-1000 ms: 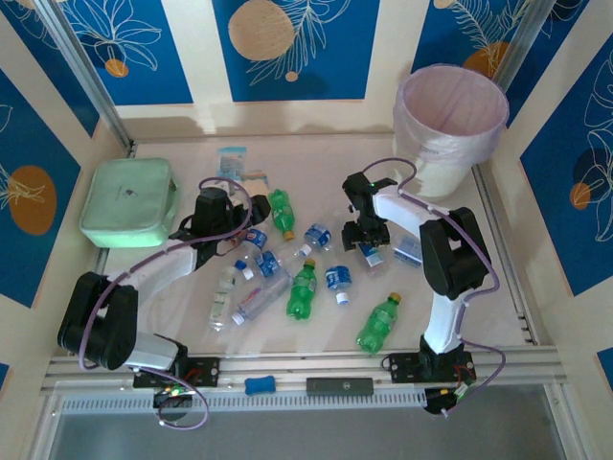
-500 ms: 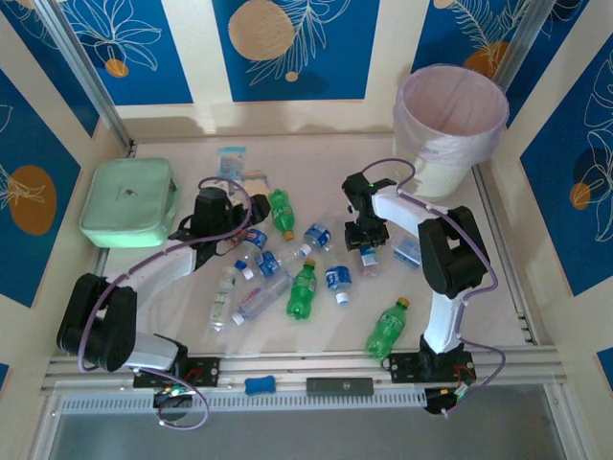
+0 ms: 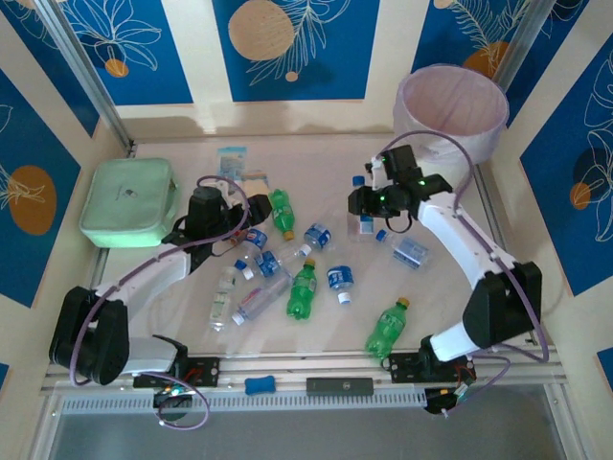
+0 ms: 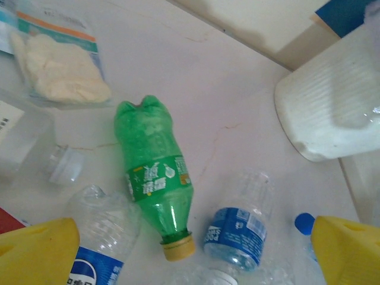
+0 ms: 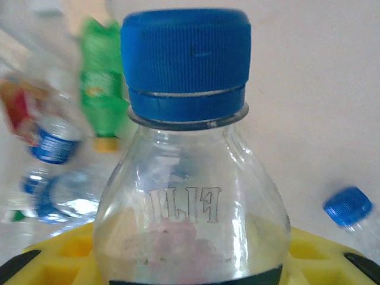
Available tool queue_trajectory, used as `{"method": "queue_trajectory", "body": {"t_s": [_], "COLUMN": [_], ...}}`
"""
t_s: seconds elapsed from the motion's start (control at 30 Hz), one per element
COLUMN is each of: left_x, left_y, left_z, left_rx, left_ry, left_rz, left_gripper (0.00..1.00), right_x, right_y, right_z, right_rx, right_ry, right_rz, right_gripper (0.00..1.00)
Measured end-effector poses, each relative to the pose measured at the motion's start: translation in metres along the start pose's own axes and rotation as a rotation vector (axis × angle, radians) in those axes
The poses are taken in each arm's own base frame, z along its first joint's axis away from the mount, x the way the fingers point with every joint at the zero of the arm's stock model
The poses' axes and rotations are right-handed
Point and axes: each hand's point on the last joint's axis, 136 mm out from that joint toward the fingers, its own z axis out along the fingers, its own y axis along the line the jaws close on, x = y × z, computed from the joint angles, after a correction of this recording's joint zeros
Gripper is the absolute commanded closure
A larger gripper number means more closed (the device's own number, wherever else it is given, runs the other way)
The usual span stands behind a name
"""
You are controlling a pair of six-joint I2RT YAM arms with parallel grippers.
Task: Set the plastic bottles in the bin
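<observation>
Bottle in hand: We see a clear blue-capped bottle [image 5: 189,178] seated between the yellow fingers [image 5: 68,252] of the right pincer [image 3: 369,201], cap pointing away from the wrist.
Right pincer: Closed around the bottle's body. The grip looks firm, and from above the bottle appears to be raised off the worktop [image 3: 316,172].
Bin: The cream-white bin [image 3: 498,96], lined with a pale pink bag, stands at the far right corner. The held bottle is near its near side, not over the mouth.
Left pincer: The left pincer [image 4: 190,255] is spread as wide as it goes and holds nothing. It hovers over a green bottle with a yellow cap [image 4: 154,172] and a crushed clear bottle [image 4: 237,234] just beside it.
Remaining bottles: About ten lie scattered mid-worktop, among them a green bottle at the front [image 3: 386,329] and a clear one below the right arm [image 3: 409,251].
Not for the bin: A mint-green zip pouch [image 3: 129,201] and a flat packet [image 3: 232,158] lie at the far left.
Step in hand: We judge this to be the carry, with one bottle grasped and on its way to the bin.
Next move: The right arm needs to lift above the rim and swing over the opening before the fingers part. A low approach could snag the liner.
</observation>
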Motion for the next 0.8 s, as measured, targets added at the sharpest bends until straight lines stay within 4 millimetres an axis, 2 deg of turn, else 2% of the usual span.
{"method": "queue_trajectory", "body": {"t_s": [0.17,0.3,0.43,0.6,0.8], "left_x": [0.011,0.02,0.028,0.03,0.039], "left_y": [-0.012,-0.023,-0.031,-0.034,-0.027], "left_z": [-0.007,-0.009,-0.008,-0.007,0.002], "left_rx": [0.034,0.054,0.07,0.08,0.063], "left_ry": [0.043,0.067,0.083,0.086,0.114], "left_rz": [0.008,0.029,0.044,0.05,0.077], "left_gripper": [0.0,0.0,0.0,0.0,0.0], "right_x": [-0.029,-0.059,-0.094,-0.145,-0.198], "right_y": [0.022,0.027,0.013,0.001,-0.03], "right_z": [-0.03,-0.051,-0.081,-0.134,-0.178], "right_rx": [-0.216,-0.313,-0.348,-0.34,-0.22], "right_ry": [-0.153,-0.258,-0.365,-0.549,-0.749], "right_rz": [0.072,0.127,0.203,0.219,0.248], "right_gripper": [0.58,0.58,0.59,0.59,0.59]}}
